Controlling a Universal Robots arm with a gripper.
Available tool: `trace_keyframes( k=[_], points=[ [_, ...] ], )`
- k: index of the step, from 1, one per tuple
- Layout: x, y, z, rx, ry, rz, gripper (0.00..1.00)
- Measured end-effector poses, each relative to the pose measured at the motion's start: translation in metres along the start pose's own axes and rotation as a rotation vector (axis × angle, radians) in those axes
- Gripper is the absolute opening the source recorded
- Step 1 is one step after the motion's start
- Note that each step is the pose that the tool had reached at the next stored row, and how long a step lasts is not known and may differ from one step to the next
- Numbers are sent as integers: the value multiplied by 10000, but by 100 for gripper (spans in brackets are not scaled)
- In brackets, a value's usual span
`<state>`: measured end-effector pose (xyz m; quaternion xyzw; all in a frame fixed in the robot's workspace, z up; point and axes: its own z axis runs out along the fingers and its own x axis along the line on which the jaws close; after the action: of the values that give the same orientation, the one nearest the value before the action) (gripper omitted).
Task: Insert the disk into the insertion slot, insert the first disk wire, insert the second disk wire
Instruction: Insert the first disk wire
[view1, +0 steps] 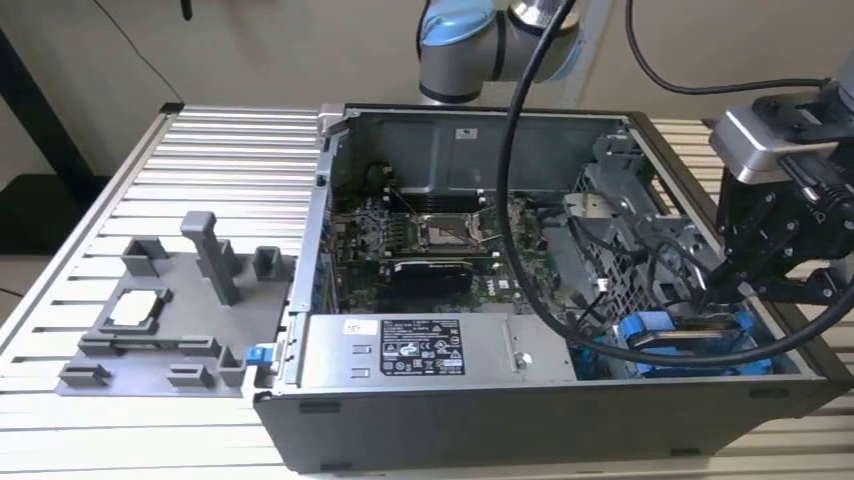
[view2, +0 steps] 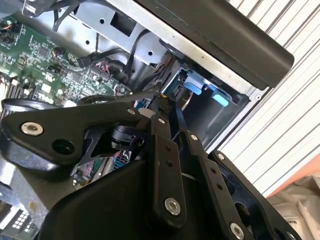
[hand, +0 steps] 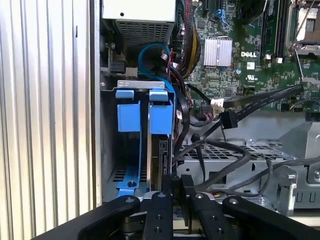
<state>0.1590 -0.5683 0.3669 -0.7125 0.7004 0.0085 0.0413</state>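
Where cables (hand: 260, 102) crowd, gripper (hand: 180, 179) by disk (hand: 165, 157).

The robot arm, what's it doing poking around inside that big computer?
The robot arm reaches into an open computer case on the table. Its gripper sits right at the insertion slot in the case's corner, up against the disk. The disk looks to be standing on edge in its blue carrier inside the slot. Black wires run past beside the slot.
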Motion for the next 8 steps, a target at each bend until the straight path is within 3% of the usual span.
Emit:
trace_keyframes(
  k=[6, 8],
  points=[
    [14, -25, 45, -87, 21, 6, 19],
    [14, -25, 56, -110, 69, 6, 19]
  ],
)
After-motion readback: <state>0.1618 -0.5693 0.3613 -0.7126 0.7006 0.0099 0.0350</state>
